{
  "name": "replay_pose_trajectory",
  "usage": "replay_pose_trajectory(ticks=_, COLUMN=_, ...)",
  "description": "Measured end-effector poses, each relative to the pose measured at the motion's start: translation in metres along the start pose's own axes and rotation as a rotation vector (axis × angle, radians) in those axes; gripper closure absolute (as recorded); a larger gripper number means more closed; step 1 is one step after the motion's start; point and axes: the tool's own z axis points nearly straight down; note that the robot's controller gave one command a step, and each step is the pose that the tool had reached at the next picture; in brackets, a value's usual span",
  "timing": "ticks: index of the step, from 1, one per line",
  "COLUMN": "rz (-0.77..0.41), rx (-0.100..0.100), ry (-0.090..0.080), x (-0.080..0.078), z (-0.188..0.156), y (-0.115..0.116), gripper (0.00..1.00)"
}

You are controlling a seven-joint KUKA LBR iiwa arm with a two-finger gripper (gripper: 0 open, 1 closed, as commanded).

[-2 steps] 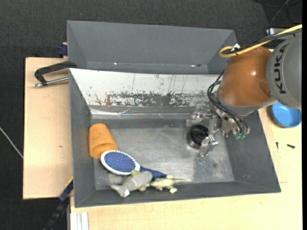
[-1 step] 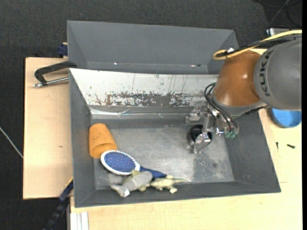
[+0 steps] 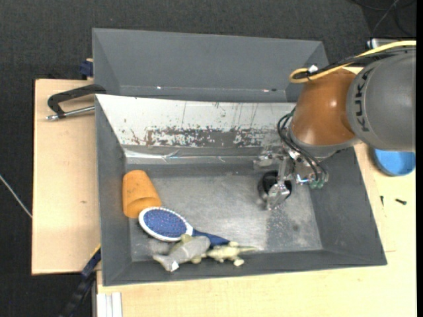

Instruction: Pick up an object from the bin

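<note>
My gripper (image 3: pixel 276 194) hangs over the right part of the bin floor, its metal fingers pointing down near a small dark object (image 3: pixel 268 182) that lies close beside them. Whether that object is between the fingers is unclear. An orange cylinder-shaped thing (image 3: pixel 137 191) lies at the left of the bin. A blue oval brush with a white rim (image 3: pixel 164 224) rests just below the orange thing.
Along the bin's front wall lie a grey toy figure (image 3: pixel 185 251) and a pale yellowish toy animal (image 3: pixel 226 253). The arm with its orange cover reaches in from the right, above the bin's right wall.
</note>
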Motion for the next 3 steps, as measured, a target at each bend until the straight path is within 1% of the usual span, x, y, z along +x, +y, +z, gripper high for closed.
replay_pose_trajectory(ticks=1, rz=0.030, rx=-0.005, ry=-0.003, x=0.011, z=0.000, y=-0.051, gripper=0.00)
replay_pose_trajectory(ticks=2, rz=0.026, rx=-0.004, ry=-0.007, x=0.009, z=-0.001, y=-0.049, gripper=1.00)
replay_pose_trajectory(ticks=3, rz=-0.241, rx=-0.004, ry=-0.007, x=0.006, z=-0.137, y=-0.019, gripper=1.00)
